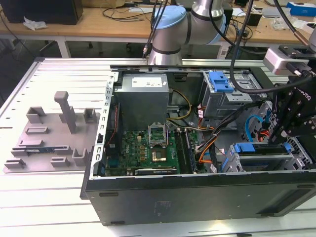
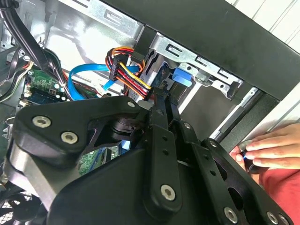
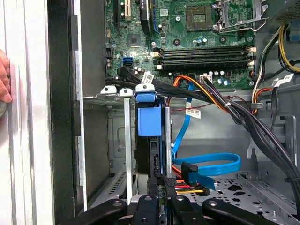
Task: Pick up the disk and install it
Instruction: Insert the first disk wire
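The disk [image 3: 149, 140] stands edge-on in a slot of the grey drive cage [image 3: 119, 140], with the blue handle of its carrier [image 3: 146, 112] at the cage's inner end. In the exterior view the disk [image 1: 261, 150] sits in the lower cage at the front corner of the case on that view's right, blue rails at both ends. My gripper [image 3: 161, 180] is shut on the disk's outer end, beside the red-and-yellow power plug. In the second wrist view the fingertips [image 2: 161, 99] meet close together at the disk, near its blue tab [image 2: 181, 78]. The black gripper body [image 1: 291, 118] hangs above the cage.
A blue data cable [image 3: 211, 164] and a thick black cable bundle [image 3: 243, 117] run close by the gripper. The motherboard [image 1: 153, 148], the power supply [image 1: 143, 98] and an upper cage with a blue latch [image 1: 220, 81] surround it. A person's hand [image 2: 269, 150] is over the table beyond the case. A grey fixture plate [image 1: 49, 133] lies on the exterior view's left.
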Motion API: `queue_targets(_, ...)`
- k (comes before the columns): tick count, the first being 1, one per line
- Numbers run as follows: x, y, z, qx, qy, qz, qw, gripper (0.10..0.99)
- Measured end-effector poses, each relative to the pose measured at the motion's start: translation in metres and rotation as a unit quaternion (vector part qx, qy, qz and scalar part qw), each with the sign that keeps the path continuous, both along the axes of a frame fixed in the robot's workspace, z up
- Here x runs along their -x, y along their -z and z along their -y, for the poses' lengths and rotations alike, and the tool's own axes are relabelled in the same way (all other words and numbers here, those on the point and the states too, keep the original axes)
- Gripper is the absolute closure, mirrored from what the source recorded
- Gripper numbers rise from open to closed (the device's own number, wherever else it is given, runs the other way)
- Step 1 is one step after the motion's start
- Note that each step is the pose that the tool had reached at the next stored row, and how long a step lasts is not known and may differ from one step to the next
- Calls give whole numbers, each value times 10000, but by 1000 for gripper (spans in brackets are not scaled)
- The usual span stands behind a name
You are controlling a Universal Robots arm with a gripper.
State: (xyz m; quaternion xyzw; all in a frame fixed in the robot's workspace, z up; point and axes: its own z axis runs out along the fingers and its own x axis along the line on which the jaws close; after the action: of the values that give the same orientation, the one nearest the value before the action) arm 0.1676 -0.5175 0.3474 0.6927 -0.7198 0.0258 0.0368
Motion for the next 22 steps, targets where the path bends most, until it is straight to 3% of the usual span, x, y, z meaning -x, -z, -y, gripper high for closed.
queue_targets(22,3,-1,18,0,0,0,10000,922)
